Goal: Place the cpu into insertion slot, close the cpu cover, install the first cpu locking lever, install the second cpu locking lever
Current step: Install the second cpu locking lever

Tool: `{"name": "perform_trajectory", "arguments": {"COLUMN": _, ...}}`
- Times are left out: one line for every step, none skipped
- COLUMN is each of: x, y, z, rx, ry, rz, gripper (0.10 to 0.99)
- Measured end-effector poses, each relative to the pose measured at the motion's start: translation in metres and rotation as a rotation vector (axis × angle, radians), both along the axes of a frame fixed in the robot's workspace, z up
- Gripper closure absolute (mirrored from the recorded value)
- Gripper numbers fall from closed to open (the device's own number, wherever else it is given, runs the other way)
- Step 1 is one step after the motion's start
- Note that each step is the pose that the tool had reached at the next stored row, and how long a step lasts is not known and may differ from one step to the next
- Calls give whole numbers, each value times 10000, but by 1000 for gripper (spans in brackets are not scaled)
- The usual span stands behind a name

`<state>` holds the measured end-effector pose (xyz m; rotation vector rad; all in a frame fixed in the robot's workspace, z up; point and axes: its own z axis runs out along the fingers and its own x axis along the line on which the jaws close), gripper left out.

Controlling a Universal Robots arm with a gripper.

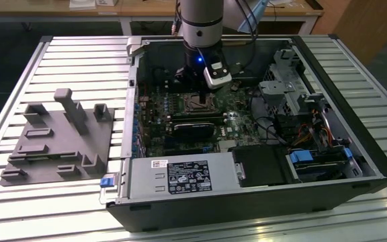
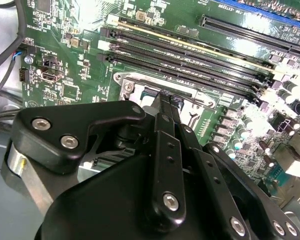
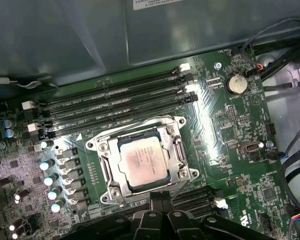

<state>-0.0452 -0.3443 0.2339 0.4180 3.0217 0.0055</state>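
The cpu [image 3: 142,161], a pale silvery square, lies flat in its socket on the green motherboard [image 3: 225,130]. The silvery cpu cover [image 3: 109,161] lies down around it, framing the chip in its square window. A thin metal lever [image 3: 182,150] runs along one side of the frame. My gripper [image 3: 157,196] hovers at the socket's edge with its black fingers [image 2: 166,115] pressed together and nothing visible between them. In the exterior view the gripper [image 1: 195,84] hangs inside the open computer case, just above the socket [image 1: 197,103]. In the second wrist view my fingers hide most of the socket frame [image 2: 132,82].
Black memory slots [image 3: 115,100] run beside the socket. A black card [image 1: 193,128] and the power supply [image 1: 180,176] lie toward the case's front. The drive cage [image 1: 287,85] and cables stand at the exterior view's right. A grey fixture [image 1: 56,141] rests on the slatted table.
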Motion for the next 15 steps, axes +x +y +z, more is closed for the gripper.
{"name": "perform_trajectory", "arguments": {"x": 0, "y": -3, "z": 0, "rx": -1, "ry": 1, "rz": 0, "gripper": 980}}
{"name": "perform_trajectory", "arguments": {"x": 0, "y": -6, "z": 1, "rx": -2, "ry": 1, "rz": 0, "gripper": 980}}
{"name": "perform_trajectory", "arguments": {"x": 0, "y": -10, "z": 0, "rx": -1, "ry": 1, "rz": 1, "gripper": 980}}
{"name": "perform_trajectory", "arguments": {"x": 0, "y": -16, "z": 0, "rx": -2, "ry": 1, "rz": 1, "gripper": 980}}
{"name": "perform_trajectory", "arguments": {"x": 0, "y": -24, "z": 0, "rx": -1, "ry": 1, "rz": 0, "gripper": 980}}
{"name": "perform_trajectory", "arguments": {"x": 0, "y": -33, "z": 0, "rx": -1, "ry": 1, "rz": 1, "gripper": 980}}
{"name": "perform_trajectory", "arguments": {"x": 0, "y": -43, "z": 0, "rx": -1, "ry": 1, "rz": 0, "gripper": 980}}
{"name": "perform_trajectory", "arguments": {"x": 0, "y": -53, "z": 0, "rx": -1, "ry": 1, "rz": 0, "gripper": 980}}
{"name": "perform_trajectory", "arguments": {"x": 0, "y": -62, "z": 0, "rx": 0, "ry": 1, "rz": 0, "gripper": 980}}
{"name": "perform_trajectory", "arguments": {"x": 0, "y": -71, "z": 0, "rx": 0, "ry": 0, "rz": 0, "gripper": 980}}
{"name": "perform_trajectory", "arguments": {"x": 0, "y": -82, "z": 0, "rx": -1, "ry": 0, "rz": 0, "gripper": 980}}
{"name": "perform_trajectory", "arguments": {"x": 0, "y": -93, "z": 0, "rx": 0, "ry": 1, "rz": 0, "gripper": 980}}
{"name": "perform_trajectory", "arguments": {"x": 0, "y": -106, "z": 0, "rx": 0, "ry": 1, "rz": 0, "gripper": 980}}
{"name": "perform_trajectory", "arguments": {"x": 0, "y": -119, "z": 0, "rx": -1, "ry": 1, "rz": 1, "gripper": 980}}
{"name": "perform_trajectory", "arguments": {"x": 0, "y": -130, "z": 0, "rx": 0, "ry": 1, "rz": 1, "gripper": 980}}
